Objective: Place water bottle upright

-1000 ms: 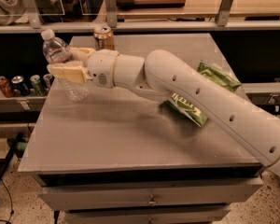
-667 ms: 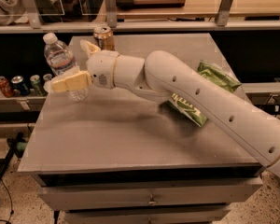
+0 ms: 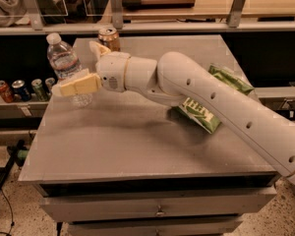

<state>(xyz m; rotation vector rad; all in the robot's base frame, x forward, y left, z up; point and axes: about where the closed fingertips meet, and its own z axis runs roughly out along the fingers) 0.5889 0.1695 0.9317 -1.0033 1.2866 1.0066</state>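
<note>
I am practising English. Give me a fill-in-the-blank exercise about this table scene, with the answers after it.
1. The water bottle stands ___ near the far left edge of the table.
2. The bottle's cap is ___ in colour.
3. The gripper is at the bottle, with its fingers ___, one on each side.
4. The arm partly hides a ___ packet.

Answers: upright; white; open; green.
</note>
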